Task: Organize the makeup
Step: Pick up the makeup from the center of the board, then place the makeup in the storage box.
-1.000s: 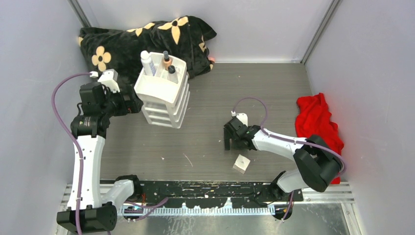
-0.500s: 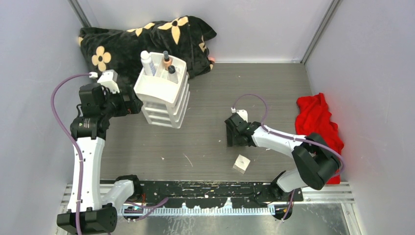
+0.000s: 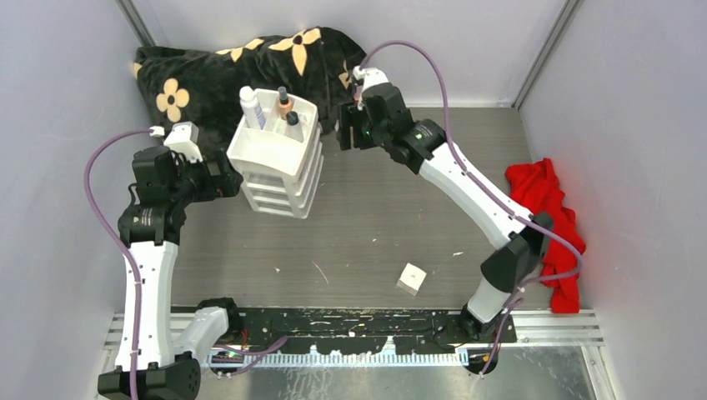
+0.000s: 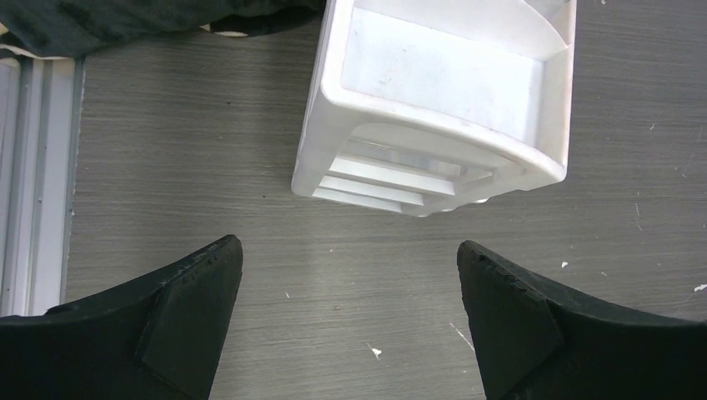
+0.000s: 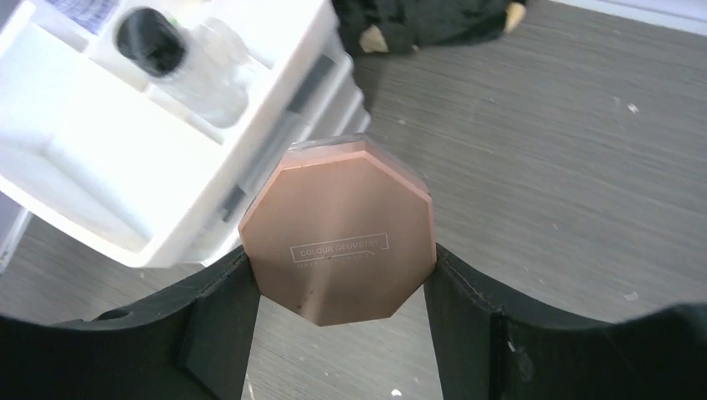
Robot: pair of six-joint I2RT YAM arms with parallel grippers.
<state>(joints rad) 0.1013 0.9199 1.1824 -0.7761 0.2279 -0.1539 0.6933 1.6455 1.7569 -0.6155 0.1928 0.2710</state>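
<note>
My right gripper (image 5: 338, 271) is shut on the pink-brown octagonal compact (image 5: 338, 237) and holds it in the air just right of the white drawer box (image 5: 125, 167). In the top view the right gripper (image 3: 348, 132) hangs at the back, right of the box (image 3: 279, 158). The box's top tray holds a white bottle (image 3: 250, 107), a tan dark-capped bottle (image 3: 285, 102) and a dark-capped clear jar (image 5: 188, 67). A white cube (image 3: 411, 278) lies on the table at the near middle. My left gripper (image 4: 350, 275) is open and empty, high over the table beside the box (image 4: 442, 92).
A black cloth with tan flowers (image 3: 242, 67) lies bunched at the back behind the box. A red cloth (image 3: 542, 212) lies at the right wall. Grey walls close in the left, back and right sides.
My right arm has swung from the table's middle near the white cube up and back to the drawer box's right side. The left arm has barely moved.
</note>
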